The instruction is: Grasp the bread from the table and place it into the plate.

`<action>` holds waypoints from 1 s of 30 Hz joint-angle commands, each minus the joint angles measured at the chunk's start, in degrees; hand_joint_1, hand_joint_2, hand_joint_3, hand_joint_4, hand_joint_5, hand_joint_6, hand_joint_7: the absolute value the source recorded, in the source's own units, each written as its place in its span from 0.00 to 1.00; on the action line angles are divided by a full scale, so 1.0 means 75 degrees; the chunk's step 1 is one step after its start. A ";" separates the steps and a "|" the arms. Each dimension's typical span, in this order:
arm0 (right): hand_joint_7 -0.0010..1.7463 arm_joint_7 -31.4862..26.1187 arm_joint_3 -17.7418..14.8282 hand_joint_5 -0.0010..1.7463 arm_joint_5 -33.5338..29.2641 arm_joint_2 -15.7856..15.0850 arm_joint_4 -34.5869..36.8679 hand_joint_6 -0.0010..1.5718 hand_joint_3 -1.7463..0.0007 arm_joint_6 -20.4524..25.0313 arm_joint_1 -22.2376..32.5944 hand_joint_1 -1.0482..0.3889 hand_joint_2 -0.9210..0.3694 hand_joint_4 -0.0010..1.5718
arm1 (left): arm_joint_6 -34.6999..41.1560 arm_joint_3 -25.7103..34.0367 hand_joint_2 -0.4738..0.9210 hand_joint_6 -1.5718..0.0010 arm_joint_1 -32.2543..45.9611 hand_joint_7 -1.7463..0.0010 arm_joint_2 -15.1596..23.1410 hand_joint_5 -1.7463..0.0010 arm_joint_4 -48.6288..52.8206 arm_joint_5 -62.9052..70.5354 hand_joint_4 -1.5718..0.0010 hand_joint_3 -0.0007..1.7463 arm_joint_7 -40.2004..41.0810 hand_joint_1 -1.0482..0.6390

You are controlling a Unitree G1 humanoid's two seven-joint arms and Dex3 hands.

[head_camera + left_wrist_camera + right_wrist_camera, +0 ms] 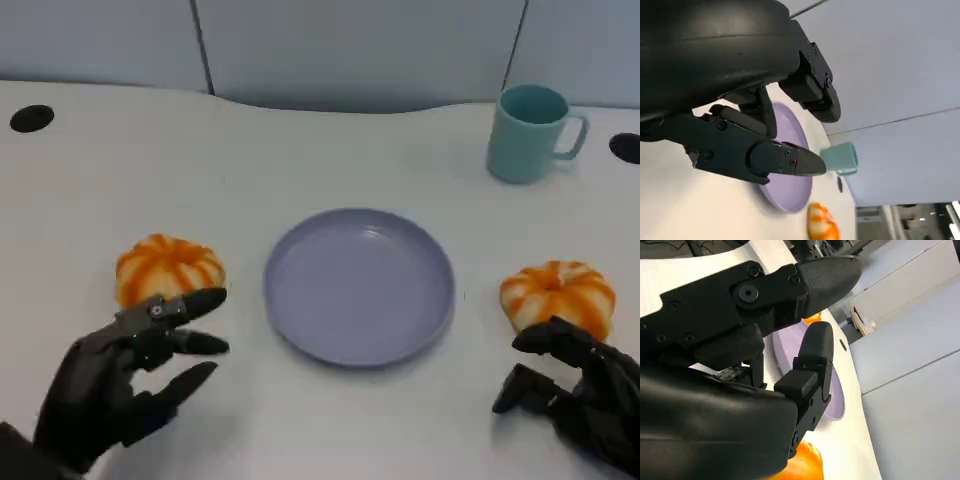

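On the white desk, my open left hand neared one bread; a shallow grip risked nudging it away from the plate.

In the head view the left hand covers the 6 o'clock edge of the left bread. The right hand, cut off at the frame's corner, overlaps the right bread at 6 o'clock.

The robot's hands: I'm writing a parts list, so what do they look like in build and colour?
Both the left hand and the right hand are matte black, built of blocky jointed segments with rounded fingertips. Round screw heads and pivot pins show on the segments. A smooth rounded black shell sits behind the fingers.
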 commanded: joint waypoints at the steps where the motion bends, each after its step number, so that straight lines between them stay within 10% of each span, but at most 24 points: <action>1: 0.57 -0.0121 0.0018 0.75 -0.0028 0.0035 0.0010 0.42 0.92 0.0139 0.0157 0.42 0.00 0.43 | -0.0585 -0.0091 1.00 0.70 -0.0079 1.00 0.0567 0.74 -0.0223 0.1005 0.78 0.01 0.0748 0.34; 20: 0.57 0.0027 0.0019 0.75 0.0013 0.0066 -0.0037 0.41 0.91 0.0142 0.0213 0.43 0.00 0.42 | -0.0145 -0.0603 0.99 0.79 -0.0702 1.00 0.2420 0.90 -0.1414 0.5012 0.84 0.00 0.3568 0.24; 30: 0.56 -0.0076 0.0061 0.76 0.0037 0.0108 -0.0321 0.41 0.92 0.0214 0.0366 0.42 0.00 0.41 | 0.2502 -0.1849 0.95 0.86 -0.2092 1.00 0.3304 0.97 -0.1443 0.7223 0.95 0.00 0.2880 0.25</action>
